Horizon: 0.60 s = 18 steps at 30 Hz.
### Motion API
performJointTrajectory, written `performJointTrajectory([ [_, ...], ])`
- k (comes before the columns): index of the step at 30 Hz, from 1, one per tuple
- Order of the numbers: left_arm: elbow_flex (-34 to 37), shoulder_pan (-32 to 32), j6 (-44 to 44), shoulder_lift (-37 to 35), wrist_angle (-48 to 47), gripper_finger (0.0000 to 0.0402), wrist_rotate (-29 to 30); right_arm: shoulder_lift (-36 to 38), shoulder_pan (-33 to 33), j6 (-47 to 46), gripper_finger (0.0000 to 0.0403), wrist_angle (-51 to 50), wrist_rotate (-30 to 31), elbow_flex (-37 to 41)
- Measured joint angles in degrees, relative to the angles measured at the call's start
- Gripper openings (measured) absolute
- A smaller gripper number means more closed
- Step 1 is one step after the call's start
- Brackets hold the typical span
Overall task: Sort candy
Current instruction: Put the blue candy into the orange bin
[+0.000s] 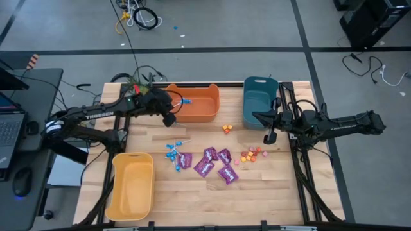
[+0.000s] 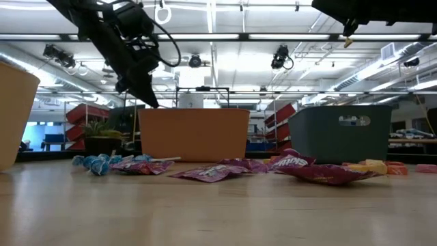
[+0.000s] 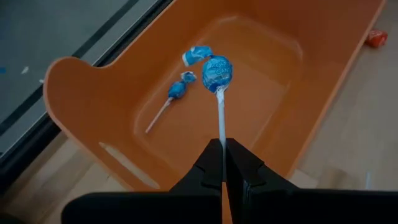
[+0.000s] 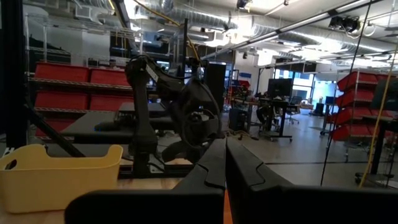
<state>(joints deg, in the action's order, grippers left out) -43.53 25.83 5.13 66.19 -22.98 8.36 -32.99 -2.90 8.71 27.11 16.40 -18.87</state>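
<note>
Item 1: my left tool (image 3: 222,163), closed tight on the thin white stick of a blue-wrapped lollipop (image 3: 216,72). The sweet's head stands out ahead of my fingertips, over the hollow of the orange bin (image 3: 81,81).

Item 2: two more blue lollipops (image 3: 178,89) lying on the bin floor beneath and just beyond my held one; one shows a pale stick.

Item 3: a cluster of blue lollipops (image 1: 172,153) on the wooden surface (image 1: 180,199), well apart from my left tool, on the side toward the yellow bin (image 1: 130,186).

Item 4: shiny purple flat packets (image 1: 212,163), several, scattered close together beside that cluster.

Item 5: tiny orange, red and pink pieces (image 1: 251,154), a small heap beyond the packets, near my right tool; a few more (image 1: 227,128) lie between the orange and teal bin (image 1: 259,96).

Item 6: my right tool (image 1: 268,136), fingers pressed together on nothing, raised above the surface beside the teal bin.
</note>
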Motion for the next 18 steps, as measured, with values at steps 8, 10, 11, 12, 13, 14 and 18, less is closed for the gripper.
performJointTrajectory([
  [8, 0.0, 1.2, 0.5, 0.0, -2.8, 0.0, -1.7, 0.0, 0.0, 0.0, 0.0, -0.3, 0.0, 0.0],
  [10, 0.0, 1.2, 0.9, 0.2, -3.5, 0.0, -1.7, 0.0, 0.0, 0.0, 0.0, -0.3, 0.0, 0.0],
  [11, 0.0, 1.2, 1.0, 0.2, -3.7, 0.0, -1.7, 0.0, 0.0, 0.0, 0.0, -0.3, 0.0, 0.0],
  [12, 0.0, 1.2, 1.0, 0.2, -3.8, 0.0, -1.7, 0.0, 0.0, 0.0, 0.0, -0.3, 0.0, 0.0],
  [13, 0.0, 1.2, 1.0, 0.2, -3.8, 0.0, -1.7, 0.0, 0.0, 0.0, 0.0, -0.3, 0.0, 0.0],
  [14, 0.0, 1.2, 1.0, 0.2, -3.7, 0.0, -1.7, 0.0, 0.0, 0.0, 0.0, -0.3, 0.0, 0.0],
  [18, 0.0, 1.2, 1.1, 0.2, -3.7, 0.0, -1.6, 0.0, 0.0, 0.0, 0.0, -0.3, 0.0, 0.0],
])
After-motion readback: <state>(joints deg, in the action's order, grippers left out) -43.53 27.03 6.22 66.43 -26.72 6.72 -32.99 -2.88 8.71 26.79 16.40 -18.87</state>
